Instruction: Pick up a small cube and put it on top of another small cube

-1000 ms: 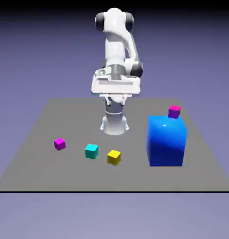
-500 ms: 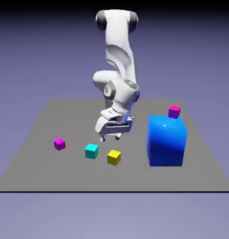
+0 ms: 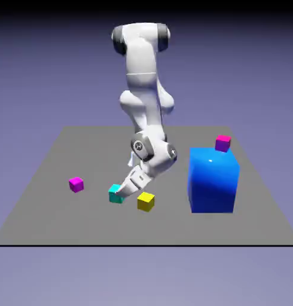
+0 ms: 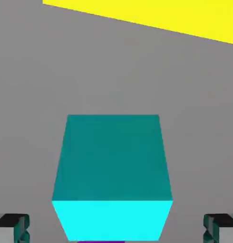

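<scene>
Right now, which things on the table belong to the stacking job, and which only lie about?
For the job:
- cyan cube, between the open hand
- magenta cube, alone on the table

Lying about:
- yellow cube
- big blue cube
- second magenta cube

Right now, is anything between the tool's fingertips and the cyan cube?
Nothing. In the hand view the cyan cube sits between the fingertips, with only bare grey table in the gaps.
</scene>
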Robot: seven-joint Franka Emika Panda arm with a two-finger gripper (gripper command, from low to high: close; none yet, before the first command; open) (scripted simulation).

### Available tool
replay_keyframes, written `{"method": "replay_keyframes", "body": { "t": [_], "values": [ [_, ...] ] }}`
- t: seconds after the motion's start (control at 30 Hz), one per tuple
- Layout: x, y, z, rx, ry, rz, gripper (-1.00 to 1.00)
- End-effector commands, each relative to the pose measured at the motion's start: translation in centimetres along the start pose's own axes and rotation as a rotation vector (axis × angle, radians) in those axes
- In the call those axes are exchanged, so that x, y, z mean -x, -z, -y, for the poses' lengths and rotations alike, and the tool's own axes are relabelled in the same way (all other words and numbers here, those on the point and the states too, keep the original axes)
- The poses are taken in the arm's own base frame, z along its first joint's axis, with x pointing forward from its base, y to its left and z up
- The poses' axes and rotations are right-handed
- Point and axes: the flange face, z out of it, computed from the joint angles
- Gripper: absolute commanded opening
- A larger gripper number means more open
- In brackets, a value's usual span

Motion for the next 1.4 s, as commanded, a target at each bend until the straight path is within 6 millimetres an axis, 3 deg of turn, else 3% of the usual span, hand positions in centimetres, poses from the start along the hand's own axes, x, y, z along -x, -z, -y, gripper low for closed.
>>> {"method": "replay_keyframes", "body": {
  "t": [0.0,0.03,0.07,0.27,0.33,0.43,0.57,0.67,0.73,0.83,0.93,1.0,1.03,1.07,1.23,1.27,1.3,1.37],
  "values": [
    [-0.1,-1.1,0.3,-0.001,0.001,-0.001,0.00],
    [-0.1,-1.1,0.3,-0.001,0.001,-0.001,-1.00],
    [-0.1,-1.1,0.3,-0.001,0.001,-0.001,-1.00],
    [0.9,5.3,-0.8,-0.001,0.001,-0.001,-1.00],
    [-0.7,7.6,-1.7,-0.022,-0.044,-0.017,-1.00],
    [-3.1,14.2,-2.8,0.017,-0.053,-0.047,-1.00],
    [-4.3,24.5,-1.9,0.039,-0.028,-0.104,-1.00],
    [-3.4,32.6,0.3,0.031,0.020,-0.153,-1.00],
    [-1.7,37.4,3.7,0.078,0.102,-0.197,-1.00],
    [2.6,43.6,10.0,0.186,0.248,-0.267,-1.00],
    [8.5,48.3,16.4,0.298,0.392,-0.333,-1.00],
    [13.4,50.7,20.5,0.369,0.488,-0.372,-1.00],
    [14.0,51.0,20.9,0.373,0.498,-0.375,-1.00],
    [14.0,51.0,20.9,0.373,0.498,-0.375,-1.00],
    [10.8,45.3,20.7,0.373,0.498,-0.375,-1.00],
    [10.8,45.3,20.7,0.373,0.498,-0.375,1.00],
    [10.8,45.3,20.7,0.373,0.498,-0.375,1.00],
    [12.1,47.8,20.8,0.374,0.497,-0.375,1.00]
  ]
}}
